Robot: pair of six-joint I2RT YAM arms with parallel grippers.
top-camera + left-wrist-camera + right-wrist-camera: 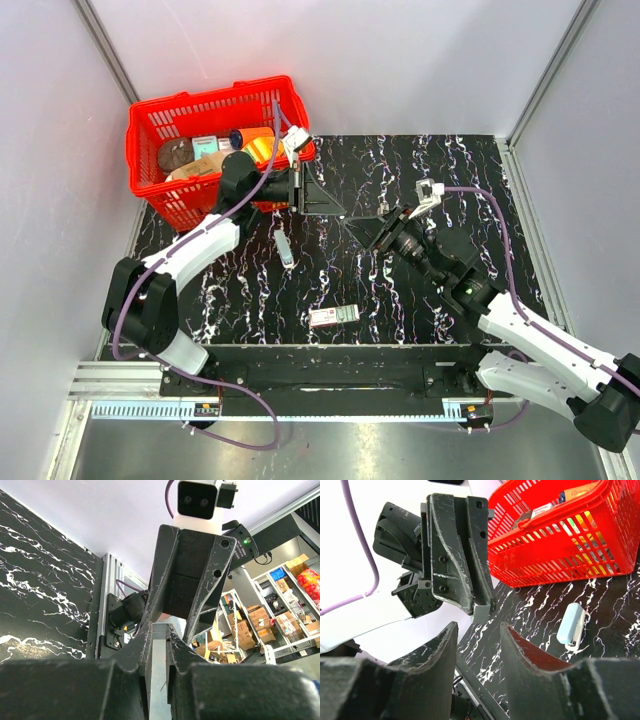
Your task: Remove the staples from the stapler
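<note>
My left gripper (159, 630) is shut on the staples (159, 670), a thin silver-grey strip clamped between its fingers. In the right wrist view the strip's end (482, 614) pokes out below the left gripper's tips (481, 605). My right gripper (477, 630) stands open just in front of that end, with nothing between its fingers. From above, the two grippers (338, 208) (383, 228) meet tip to tip over the middle of the table. The pale blue-and-white stapler (285, 248) (571, 625) lies flat on the black marbled table, to the left of and apart from both grippers.
A red basket (215, 140) holding several items stands at the back left, close behind the left arm. A flat white-and-red box (334, 316) lies near the front edge. Grey walls close in the table on three sides.
</note>
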